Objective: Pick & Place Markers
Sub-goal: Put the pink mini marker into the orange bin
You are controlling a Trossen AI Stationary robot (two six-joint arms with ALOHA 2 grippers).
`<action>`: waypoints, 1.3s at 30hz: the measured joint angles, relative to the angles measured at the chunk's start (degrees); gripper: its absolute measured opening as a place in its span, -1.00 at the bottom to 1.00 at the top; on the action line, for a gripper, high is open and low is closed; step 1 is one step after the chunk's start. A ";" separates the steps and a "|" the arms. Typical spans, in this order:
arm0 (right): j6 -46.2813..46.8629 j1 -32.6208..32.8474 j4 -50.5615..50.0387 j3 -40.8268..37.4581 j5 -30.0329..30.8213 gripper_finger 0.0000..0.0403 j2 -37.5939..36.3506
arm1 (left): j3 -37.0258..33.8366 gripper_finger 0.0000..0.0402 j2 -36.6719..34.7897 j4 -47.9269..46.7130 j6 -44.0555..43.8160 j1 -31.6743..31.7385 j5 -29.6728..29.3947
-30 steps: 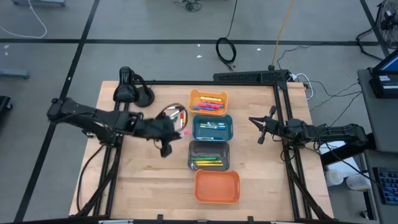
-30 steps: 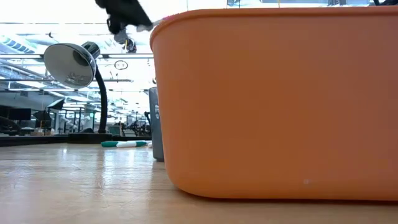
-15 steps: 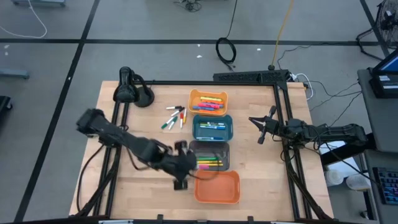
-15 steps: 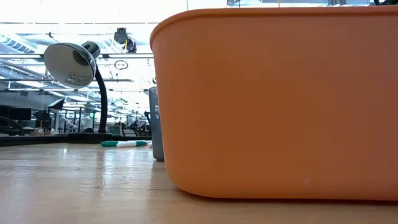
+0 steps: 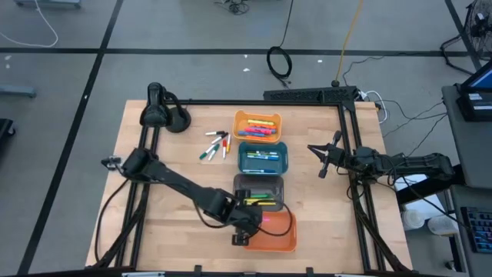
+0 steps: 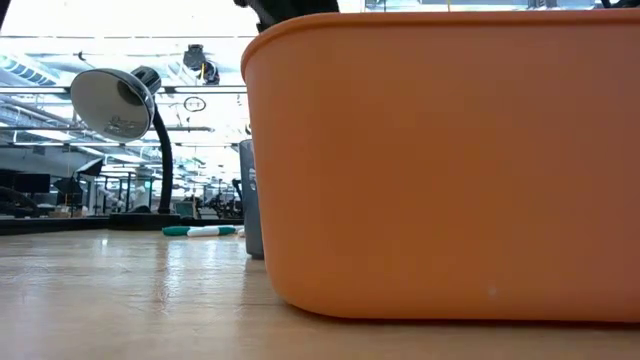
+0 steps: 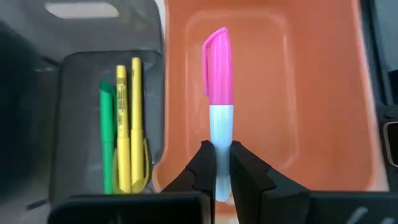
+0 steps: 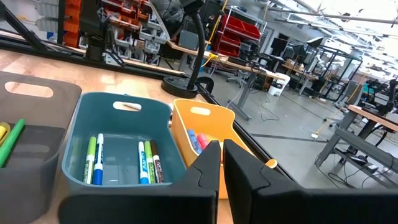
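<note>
Even, bright overhead light in the high view; soft short shadows under the arms on the bench [image 5: 169, 231]. Low view: background windows and ceiling blown out white, glare washing the top edge; orange bin [image 6: 440, 160] fills the frame, slightly soft, its near wall casting a dark shadow on the wood below. Lamp [image 6: 115, 100] sharp with a highlight on its shade. Left wrist view: pink marker [image 7: 217, 99] ahead of the left pincer [image 7: 222, 168] fairly sharp, grey bin [image 7: 93, 118] beside it dim and blurred, sheen on the bin floor. Right wrist view: room bright, far background hazy.
</note>
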 joint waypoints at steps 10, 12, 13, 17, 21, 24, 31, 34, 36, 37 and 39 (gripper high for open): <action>0.01 0.00 0.00 -0.01 0.01 -0.95 0.00 | -0.02 -0.88 2.37 2.08 -2.32 -1.21 1.86; -0.01 0.00 0.00 0.01 0.01 -0.95 0.00 | -0.02 -0.88 2.30 1.31 -3.22 -1.60 1.86; 0.01 -0.02 0.00 0.01 0.02 -0.95 0.00 | -0.02 -0.88 2.30 0.55 -3.70 -1.75 1.89; 0.01 -0.01 0.01 0.01 0.01 -0.95 0.00 | -0.89 -0.88 2.30 0.64 -3.80 -2.07 1.62; 0.00 -0.01 0.01 0.00 -0.01 -0.95 0.00 | -1.57 -0.88 2.32 2.01 -3.47 -2.03 1.17; 0.01 -0.02 0.00 0.01 0.02 -0.95 0.00 | -1.57 -0.88 2.32 0.85 -4.20 -2.03 1.48; 0.01 0.00 0.00 0.01 0.01 -0.95 0.00 | -1.60 -0.88 2.31 -2.90 -6.52 -2.03 2.86; 0.01 0.00 0.02 0.01 -0.01 -0.95 0.00 | -1.60 -0.88 2.32 -3.15 -6.67 -2.03 4.03; 0.01 0.00 0.00 0.01 0.00 -0.95 0.00 | -1.60 -0.88 2.32 -3.36 -6.67 -2.05 4.89; 0.00 0.00 0.01 0.00 0.01 -0.95 0.00 | -1.60 -0.88 2.32 -3.58 -6.67 -2.07 5.33; 0.01 0.00 0.00 -0.01 0.02 -0.95 0.00 | -1.60 -0.88 2.32 -4.29 -6.88 -2.21 5.71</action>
